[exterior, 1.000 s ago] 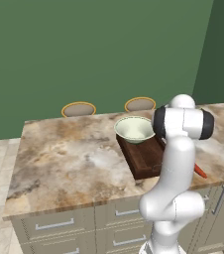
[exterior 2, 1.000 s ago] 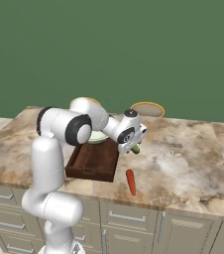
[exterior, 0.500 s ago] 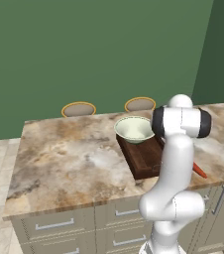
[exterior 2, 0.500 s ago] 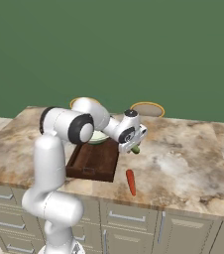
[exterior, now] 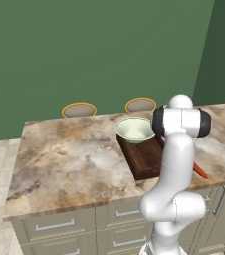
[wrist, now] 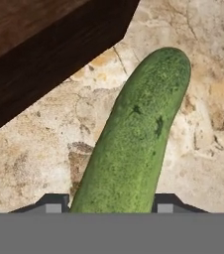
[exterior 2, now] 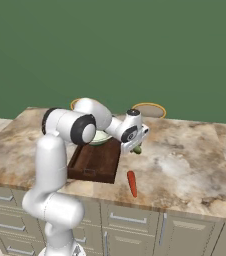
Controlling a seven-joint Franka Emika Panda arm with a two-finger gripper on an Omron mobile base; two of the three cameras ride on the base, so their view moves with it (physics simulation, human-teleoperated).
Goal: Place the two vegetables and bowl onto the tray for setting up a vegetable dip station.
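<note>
The cucumber (wrist: pixel 136 139) lies flat on the marbled counter (wrist: pixel 203 149), just beside the outer corner of the tray (wrist: pixel 44 54) but apart from it, with a strip of bare stone between the two. In the hand view its near end runs straight down between the two dark fingertips (wrist: pixel 52 202), one at each flank, and its rounded far end points away past the tray's corner. The tips stand narrowly about it, close to its skin on both sides; whether they press on it I cannot tell.

From the right base view the gripper (exterior 2: pixel 136 148) hangs low over the counter just off the tray's (exterior 2: pixel 96 161) right-hand far corner, with a bit of the dark green cucumber (exterior 2: pixel 137 149) showing under it. The bowl (exterior 2: pixel 101 138) sits at the tray's far end, largely behind the arm; in the left base view the bowl (exterior: pixel 134 129) overlaps the far edge of the tray (exterior: pixel 142 159). The carrot (exterior 2: pixel 132 183) lies on the counter (exterior 2: pixel 185 165) to the right of the tray's near corner, nearer the front edge than the cucumber, and clear of the tray. In the left base view the carrot (exterior: pixel 200 171) peeks out past the arm, to the right of the tray.
</note>
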